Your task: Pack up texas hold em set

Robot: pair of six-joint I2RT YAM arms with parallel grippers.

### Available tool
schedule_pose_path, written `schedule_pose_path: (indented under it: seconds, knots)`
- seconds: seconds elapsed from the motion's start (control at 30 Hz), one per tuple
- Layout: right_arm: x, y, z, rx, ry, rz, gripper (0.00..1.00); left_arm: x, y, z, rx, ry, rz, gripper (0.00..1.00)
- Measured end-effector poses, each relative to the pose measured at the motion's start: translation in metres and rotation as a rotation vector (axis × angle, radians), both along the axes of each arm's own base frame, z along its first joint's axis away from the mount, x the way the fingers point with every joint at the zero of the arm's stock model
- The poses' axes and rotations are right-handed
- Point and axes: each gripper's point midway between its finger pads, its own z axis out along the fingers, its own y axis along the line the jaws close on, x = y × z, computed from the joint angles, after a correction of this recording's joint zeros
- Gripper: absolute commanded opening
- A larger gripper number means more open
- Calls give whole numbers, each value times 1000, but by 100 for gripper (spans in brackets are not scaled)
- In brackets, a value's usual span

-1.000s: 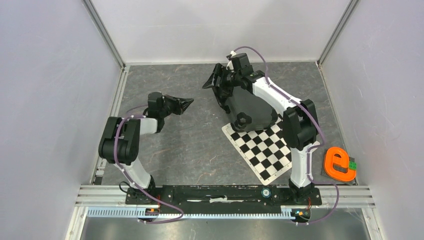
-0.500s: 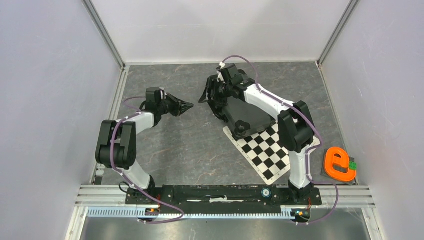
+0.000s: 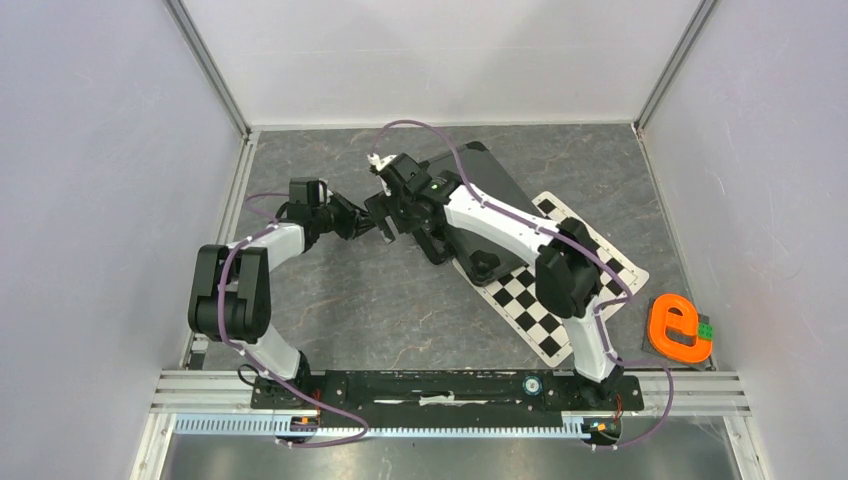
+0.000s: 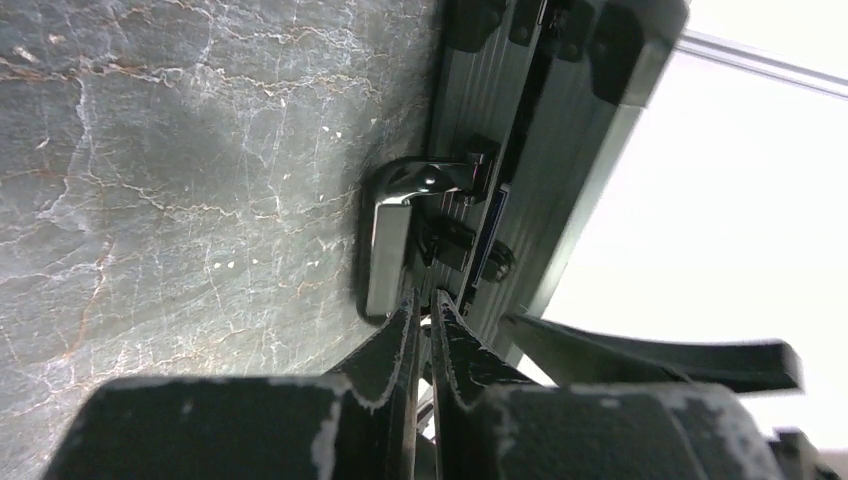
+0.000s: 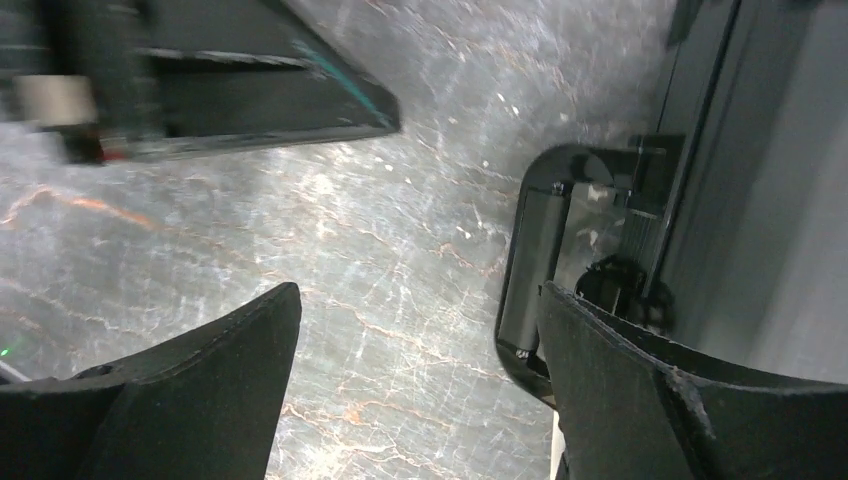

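Left wrist, left fingers nearly together near case handle, right fingers wide

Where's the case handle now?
The handle sits on the black case's left edge, mid-table in the top view, a short way right of the left gripper and beside the right gripper.

Case mid-desk, partly on the mat
Case overlaps the mat's far-left end — toy well apart, at the desk's near-right edge.
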Motion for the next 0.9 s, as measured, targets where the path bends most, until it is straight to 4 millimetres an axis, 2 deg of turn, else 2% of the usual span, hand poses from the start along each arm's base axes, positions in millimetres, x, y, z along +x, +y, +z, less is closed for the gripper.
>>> schedule_pose_path:
  seconds: [0.1, 0.2, 0.27, 0.33, 0.43, 0.5, 0.57, 0.6, 0.77, 0.9]
  knots:
    - [-4, 8, 31, 27, -83, 68, 89, -3, 1, 2, 12, -9, -11, 14]
    - [-1, 13, 75, 158, -122, 98, 86, -5, 1, 1, 22, -14, -24, 15]
    - [5, 9, 97, 233, -124, 79, 87, -7, 1, -1, 28, -11, -34, 18]
    - [16, -7, 112, 279, -131, 31, 91, -8, 0, -1, 35, -11, -45, 19]
    - [27, -38, 111, 254, -129, -42, 98, -8, -3, 0, 45, -20, -64, 24]
    - [35, -64, 102, 179, -125, -95, 98, -6, -9, 3, 51, -34, -88, 39]
    - [33, -83, 91, 86, -111, -117, 98, -4, -19, 6, 55, -54, -125, 56]
    - [30, -89, 85, 35, -103, -116, 98, -3, -25, 7, 56, -60, -146, 61]
    - [11, -103, 72, -133, -105, -82, 98, -1, -53, 7, 79, -83, -248, 63]
    - [-1, -108, 53, -217, -104, -63, 98, 2, -70, -8, 108, -70, -314, 64]
